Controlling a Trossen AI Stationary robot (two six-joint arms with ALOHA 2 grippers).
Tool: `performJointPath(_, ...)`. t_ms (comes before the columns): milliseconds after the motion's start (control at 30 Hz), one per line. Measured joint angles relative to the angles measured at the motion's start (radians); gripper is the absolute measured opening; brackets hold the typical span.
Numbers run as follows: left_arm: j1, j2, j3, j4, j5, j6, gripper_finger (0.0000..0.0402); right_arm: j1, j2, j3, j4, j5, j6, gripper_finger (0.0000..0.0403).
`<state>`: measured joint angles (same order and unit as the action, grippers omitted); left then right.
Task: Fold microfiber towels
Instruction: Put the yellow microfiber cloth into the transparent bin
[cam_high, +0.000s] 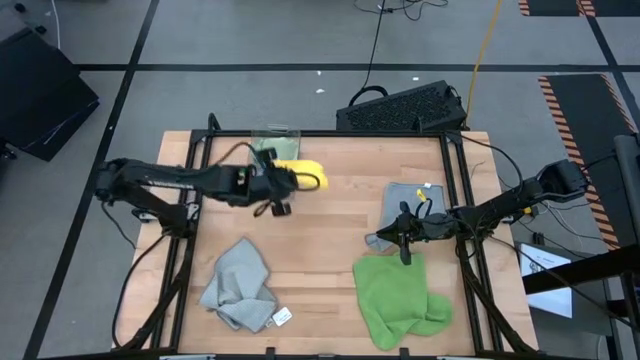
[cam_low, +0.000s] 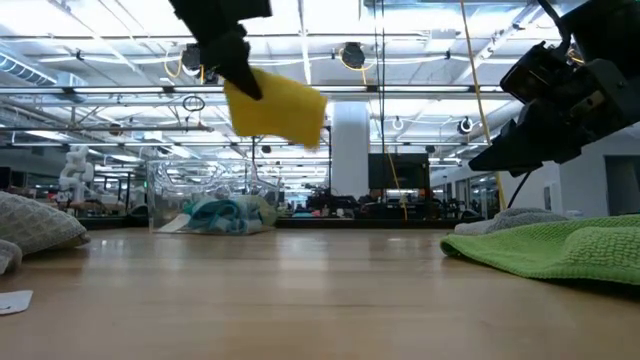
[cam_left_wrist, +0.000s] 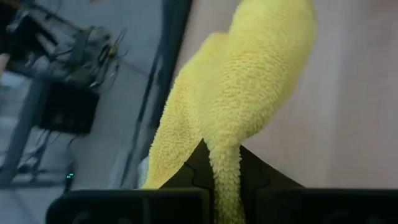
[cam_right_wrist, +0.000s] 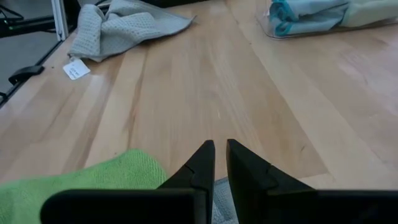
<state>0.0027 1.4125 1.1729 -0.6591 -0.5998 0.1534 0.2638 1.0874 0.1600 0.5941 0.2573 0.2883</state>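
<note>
The left tool (cam_high: 283, 190) is hanging above the far left part of the surface (cam_high: 320, 215), its jaws clamped on the yellow towel (cam_high: 300, 175). The left wrist view is showing that grip plainly: the yellow towel (cam_left_wrist: 249, 93) is running down between the two dark fingers (cam_left_wrist: 193, 174). The low view is adding that the yellow towel (cam_low: 275, 108) is hanging clear of the wood with open air under it, in front of a clear bin (cam_low: 210, 205) holding light cloths; the high view is showing that bin (cam_high: 275, 140) at the far edge, just beside the left tool.

The right tool (cam_high: 405, 235) is sitting low near the right side, its jaws nearly together and holding nothing, as the right wrist view (cam_right_wrist: 217, 155) is showing. It is hovering where a grey towel (cam_high: 405, 210) and the green towel (cam_high: 395, 295) are meeting. Only the high view is giving the green towel's whole outline, spread toward the near right edge.

A second grey towel (cam_high: 240, 285) is lying crumpled near the near left edge, a white tag (cam_high: 281, 317) just beside it. The middle of the surface is offering bare wood between the towels.
</note>
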Motion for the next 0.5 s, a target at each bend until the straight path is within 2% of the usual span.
performJointPath(133, 0.069, -0.054, -0.049, -0.07, -0.031, -0.007, 0.0019, 0.0, 0.0, 0.0, 0.0, 0.0, -0.025, 0.0036)
performJointPath(267, 0.112, -0.103, -0.145, -0.063, -0.039, -0.025, 0.002, 0.0, 0.0, 0.0, 0.001, 0.0, -0.047, 0.0036)
performJointPath(500, 0.146, -0.189, -0.394, 0.123, -0.039, 0.011, 0.002, 0.0, 0.0, 0.0, 0.0, 0.0, -0.051, 0.0036)
